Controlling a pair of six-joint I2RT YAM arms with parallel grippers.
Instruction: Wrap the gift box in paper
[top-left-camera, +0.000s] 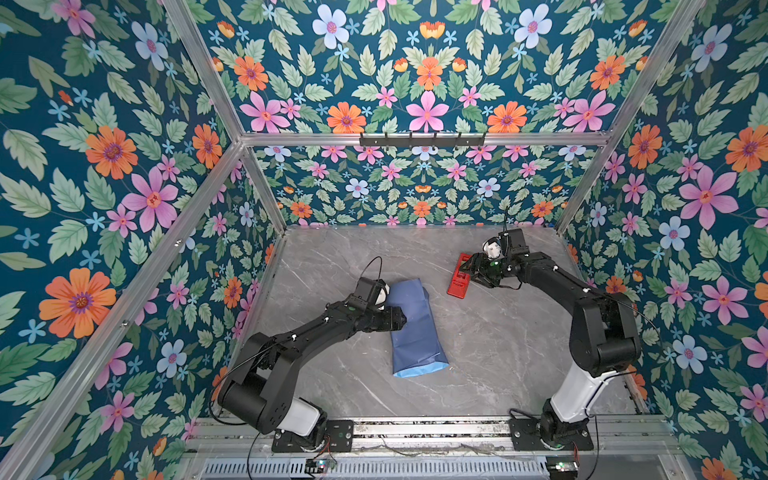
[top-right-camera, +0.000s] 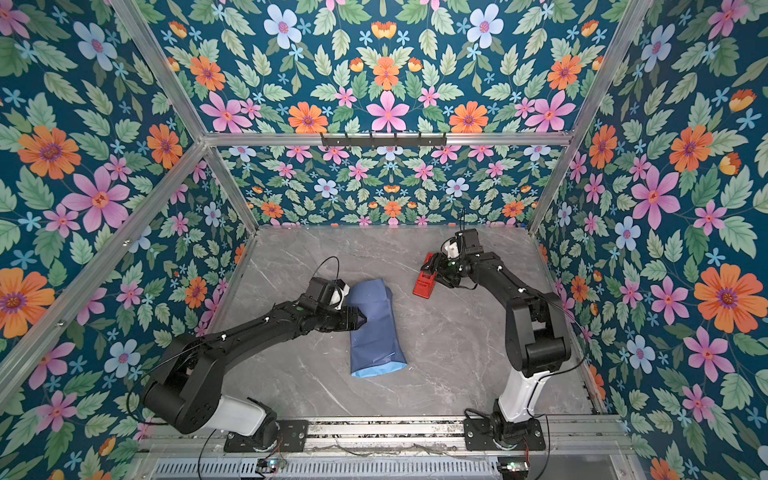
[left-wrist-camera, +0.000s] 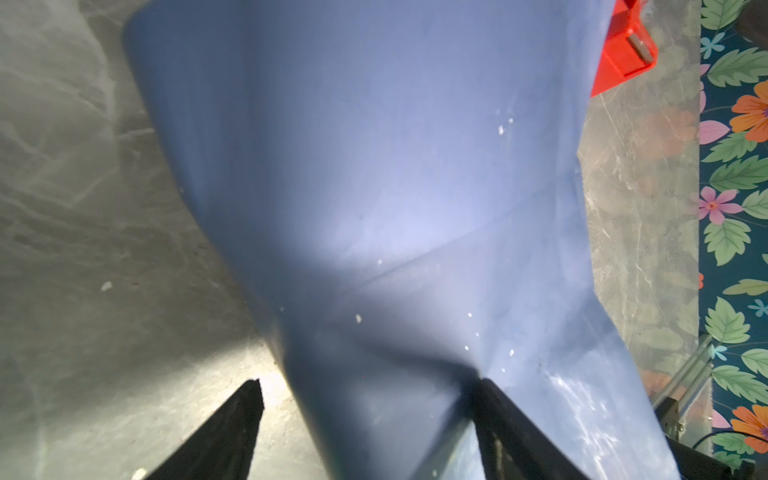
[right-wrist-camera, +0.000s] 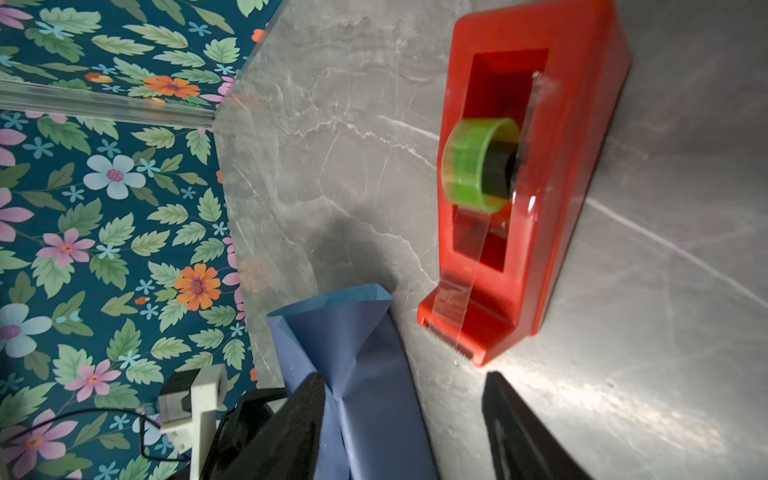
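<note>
The paper (top-left-camera: 417, 332) lies mid-table as a long folded bundle, slate-blue side out, with a sky-blue edge at its near end; it shows in both top views (top-right-camera: 376, 336). The gift box is hidden. My left gripper (top-left-camera: 401, 320) is at the bundle's left edge. In the left wrist view it (left-wrist-camera: 368, 380) stands open, one finger pressing a dent into the paper (left-wrist-camera: 374, 166) and the other over bare table. My right gripper (top-left-camera: 471, 266) hovers open beside the red tape dispenser (top-left-camera: 457, 282), apart from the paper. In the right wrist view it (right-wrist-camera: 406, 376) holds nothing.
The tape dispenser (right-wrist-camera: 536, 187) carries a green roll (right-wrist-camera: 478, 166), with a clear strip running to its cutter. It stands at the back right of the grey marble table (top-left-camera: 519, 340). Floral walls and aluminium posts close in three sides; a metal rail (top-left-camera: 415, 432) runs along the front.
</note>
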